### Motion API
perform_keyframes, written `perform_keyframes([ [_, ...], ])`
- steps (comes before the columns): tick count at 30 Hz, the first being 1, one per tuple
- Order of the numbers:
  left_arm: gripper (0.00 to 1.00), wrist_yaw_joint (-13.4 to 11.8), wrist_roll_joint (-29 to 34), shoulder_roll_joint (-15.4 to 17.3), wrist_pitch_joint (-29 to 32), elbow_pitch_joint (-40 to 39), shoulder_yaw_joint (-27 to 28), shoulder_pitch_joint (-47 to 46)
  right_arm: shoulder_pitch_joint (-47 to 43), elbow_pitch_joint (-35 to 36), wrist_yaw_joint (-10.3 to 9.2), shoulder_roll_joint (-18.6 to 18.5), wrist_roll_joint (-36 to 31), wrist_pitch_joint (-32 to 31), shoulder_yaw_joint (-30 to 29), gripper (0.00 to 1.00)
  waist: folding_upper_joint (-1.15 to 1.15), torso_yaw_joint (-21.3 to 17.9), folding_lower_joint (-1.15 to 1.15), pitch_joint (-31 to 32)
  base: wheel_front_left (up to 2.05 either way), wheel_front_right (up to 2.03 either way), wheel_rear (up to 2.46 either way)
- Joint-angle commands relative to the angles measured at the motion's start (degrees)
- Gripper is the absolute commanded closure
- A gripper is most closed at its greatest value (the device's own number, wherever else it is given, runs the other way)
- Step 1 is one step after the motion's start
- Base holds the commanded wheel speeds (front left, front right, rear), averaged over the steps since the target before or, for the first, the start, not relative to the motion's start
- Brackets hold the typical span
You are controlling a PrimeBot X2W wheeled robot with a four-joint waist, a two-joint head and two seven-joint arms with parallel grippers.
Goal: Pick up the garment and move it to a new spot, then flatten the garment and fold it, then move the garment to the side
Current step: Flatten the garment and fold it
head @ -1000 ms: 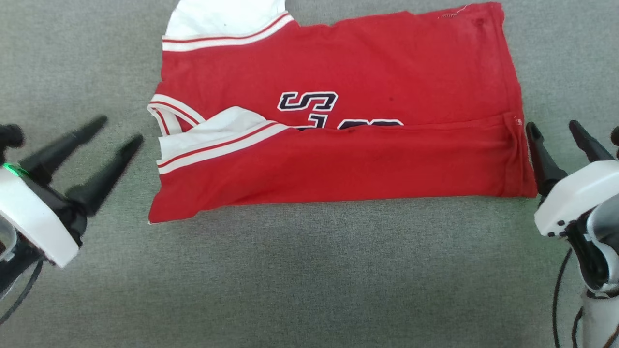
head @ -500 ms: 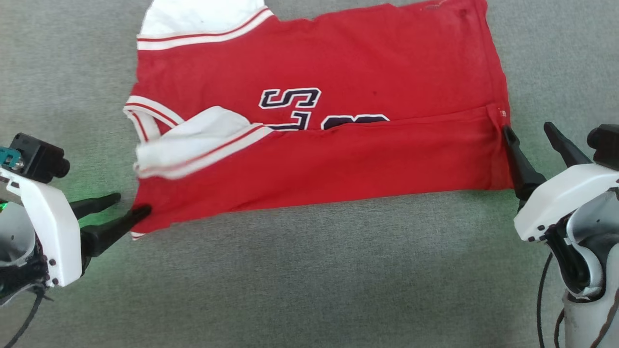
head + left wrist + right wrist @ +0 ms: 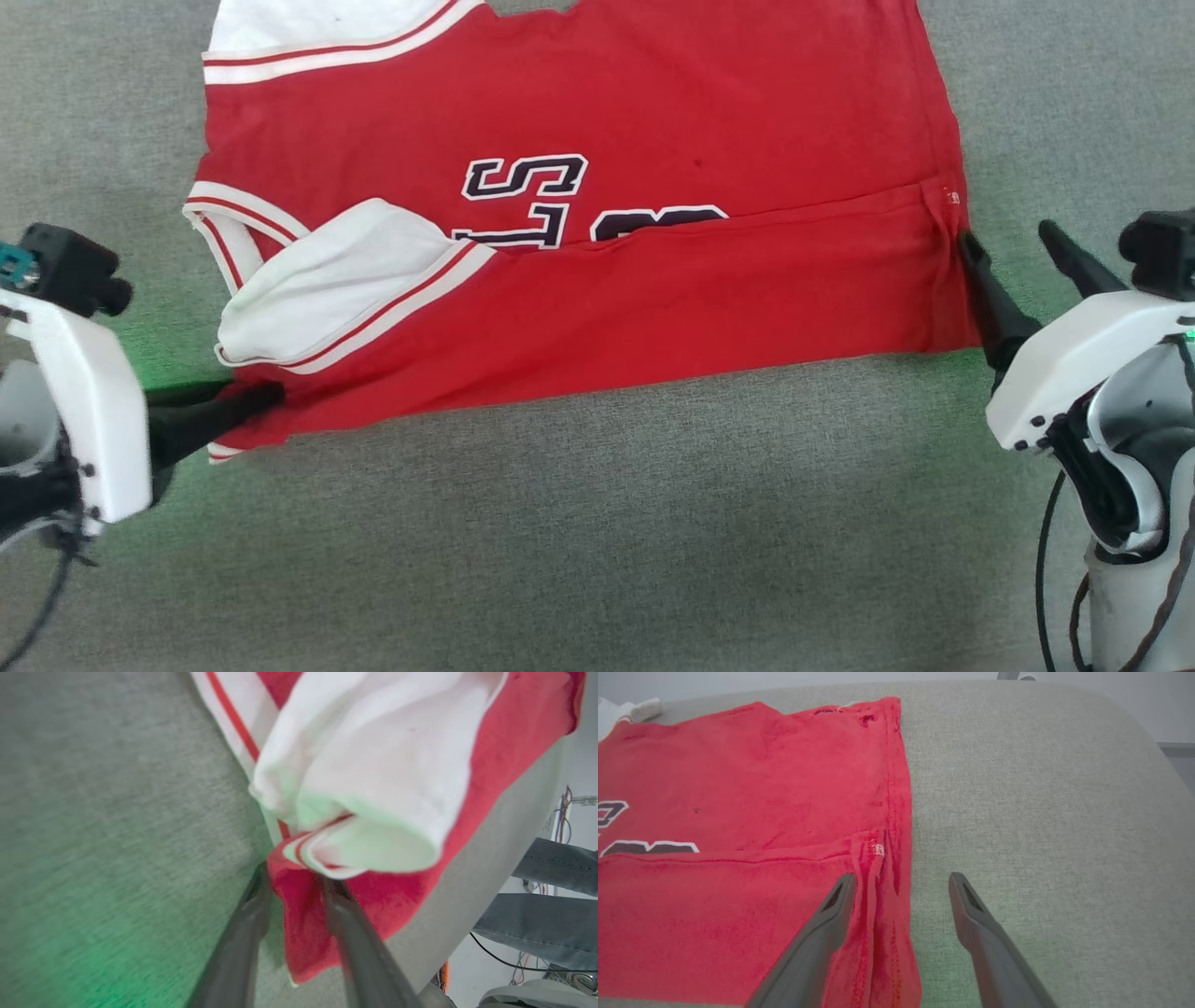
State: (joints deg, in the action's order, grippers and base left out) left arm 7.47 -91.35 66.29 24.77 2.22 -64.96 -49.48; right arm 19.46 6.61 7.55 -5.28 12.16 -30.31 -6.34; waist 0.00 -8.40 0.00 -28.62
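The garment, a red jersey with white sleeves and black-and-white lettering, lies flat on the grey padded surface, its near part folded up over the lettering. My left gripper is at its near left corner. In the left wrist view the gripper has bunched red fabric pinched between its two fingers, under the white sleeve. My right gripper stands open at the garment's right edge. One finger is above the red cloth and the other finger is over bare surface.
The grey surface ends in a rounded corner beyond the garment's right side. A person's legs in jeans and some cables are past the surface's edge in the left wrist view.
The head camera has shifted. My left gripper swung in from the left to the garment's near left corner and closed on it. My right gripper edged over the right hem, still open.
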Motion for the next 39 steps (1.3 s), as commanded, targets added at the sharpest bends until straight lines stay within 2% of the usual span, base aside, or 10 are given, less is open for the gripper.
perform_keyframes([
  [1, 1.0, -0.02, -0.5, -3.57, 0.64, -0.92, -1.67, 1.86, 0.18, -0.1, -0.13, -0.44, 0.36, -1.91, 0.02, 0.0, 0.0, -0.03, 0.0, -0.13, 0.0, 0.0, 0.0],
  [4, 1.0, -0.09, -0.29, -2.44, -0.23, -0.94, -0.51, 1.65, -0.19, 0.13, -0.13, -1.46, 0.81, -7.46, 0.91, 0.0, 0.0, 0.03, 0.0, -0.33, 0.0, 0.0, 0.0],
  [14, 1.0, -0.09, 1.33, -3.39, -2.17, -3.14, 0.97, 1.34, 3.73, -2.39, -0.13, -3.87, 1.03, -22.26, 3.42, 0.0, 0.0, 1.16, 0.0, -1.78, 0.0, 0.0, 0.0],
  [15, 1.0, -0.09, 1.46, -3.55, -2.44, -3.18, 1.04, 1.28, 3.97, -3.3, -0.13, -3.9, 0.91, -23.03, 3.6, 0.17, 0.0, 1.34, 0.0, -1.9, 0.0, 0.0, 0.0],
  [16, 1.0, -0.09, 1.46, -3.55, -2.44, -3.18, 1.04, 1.28, 3.97, -3.3, -0.13, -3.9, 0.91, -23.03, 3.6, 0.17, 0.0, 1.34, 0.0, -1.9, 0.0, 0.0, 0.0],
  [18, 1.0, -0.1, 1.66, -3.97, -3.2, -3.11, 1.35, 1.25, 4.24, -4.24, -0.13, -3.78, 0.65, -23.92, 4.04, 0.95, 0.0, 1.75, 0.0, -1.97, 0.0, 0.0, 0.0],
  [19, 1.0, -0.1, 1.83, -4.07, -3.72, -3.07, 1.48, 1.32, 4.28, -4.52, -0.13, -3.67, 0.74, -24.07, 4.05, 1.0, 0.0, 1.92, 0.0, -1.93, 0.0, 0.0, 0.0],
  [25, 1.0, -0.08, 2.42, -2.49, -7.92, -4.97, 1.78, 3.44, 1.72, -1.88, -0.13, -4.73, 2.29, -23.08, 3.9, 1.0, 0.0, 2.55, 0.0, -0.19, 0.0, 0.0, 0.0],
  [34, 1.0, -0.07, 2.82, 4.15, -14.4, -13.75, 0.13, 10.14, -6.55, 5.84, -0.13, -10.04, 6.45, -26.07, 2.52, 1.0, 0.0, 3.43, 0.0, 2.69, 0.0, 0.0, 0.0],
  [39, 1.0, -0.07, 3.28, 6.88, -17.74, -17.55, -1.05, 13.21, -10.23, 8.5, -0.14, -11.38, 8.28, -26.94, 0.75, 1.0, 0.0, 3.55, 0.0, 2.97, 0.0, 0.0, 0.0],
])
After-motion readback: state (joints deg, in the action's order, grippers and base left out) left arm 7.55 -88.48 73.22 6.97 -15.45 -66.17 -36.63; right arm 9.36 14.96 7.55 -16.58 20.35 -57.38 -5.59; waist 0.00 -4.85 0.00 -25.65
